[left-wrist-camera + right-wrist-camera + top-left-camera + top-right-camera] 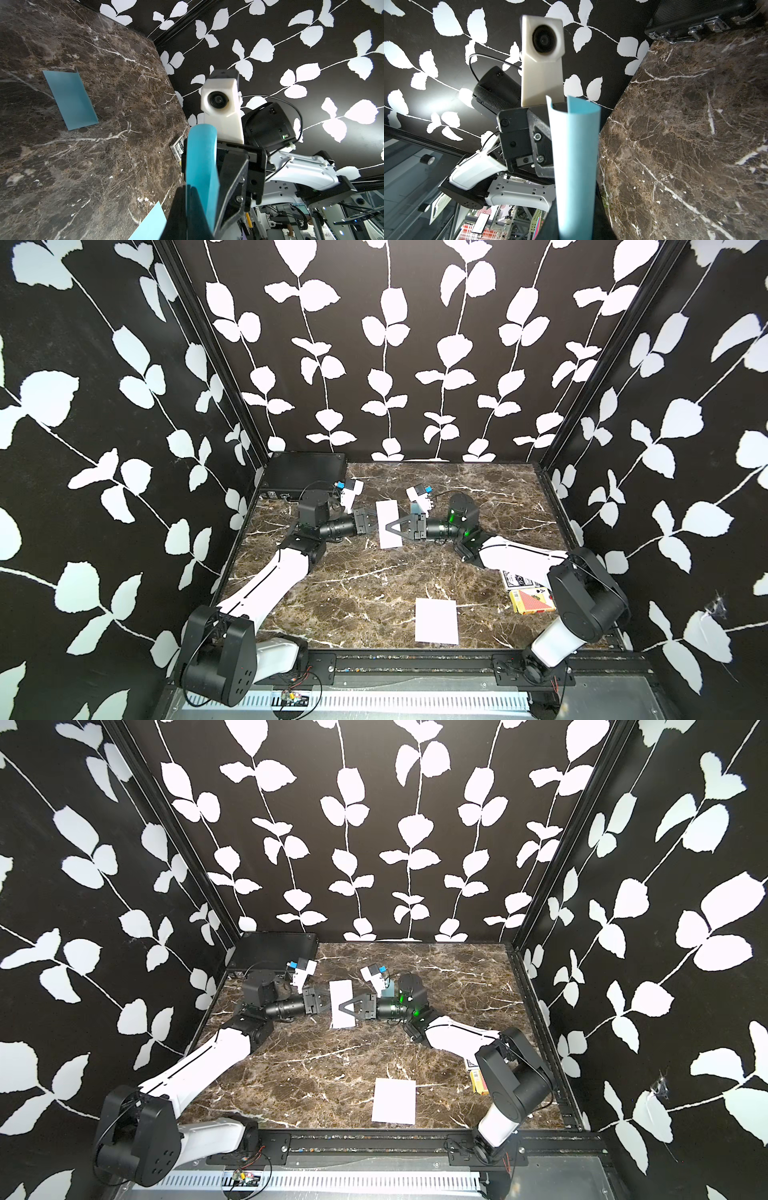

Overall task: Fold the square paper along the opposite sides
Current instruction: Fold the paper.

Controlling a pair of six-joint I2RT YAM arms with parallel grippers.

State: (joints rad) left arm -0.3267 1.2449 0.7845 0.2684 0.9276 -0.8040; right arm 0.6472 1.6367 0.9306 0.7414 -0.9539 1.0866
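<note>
Since the paper is held up btwn the two arms at approx. 12 o'clock of the table, it reads as mid-fold. In both top views it shows as a narrow strip, i.e. one side brought over toward the opposite side. Seen from the wrist views, the paper is a soft rounded loop, so the bend is prob. not creased yet.

L gripper comes in from 9 o'clock and is closed tight on the strip's edge facing it. My guess: it acts as anchor so the two layers can't slide apart. R gripper reaches in from 3 o'clock, its fingers lying across the strip's middle. Its jaws are narrow, tips almost met over the paper, and the loop rises right out of them in the R wrist view. Whether they truly clamp both layers, can't tell. Holding from opposite sides prob. keeps the edges lined up before pressing flat.

A second sheet lies flat at 6 o'clock. Card packs sit at 4 o'clock by the R arm, and a black case at 10 o'clock. All are well apart from the work.
</note>
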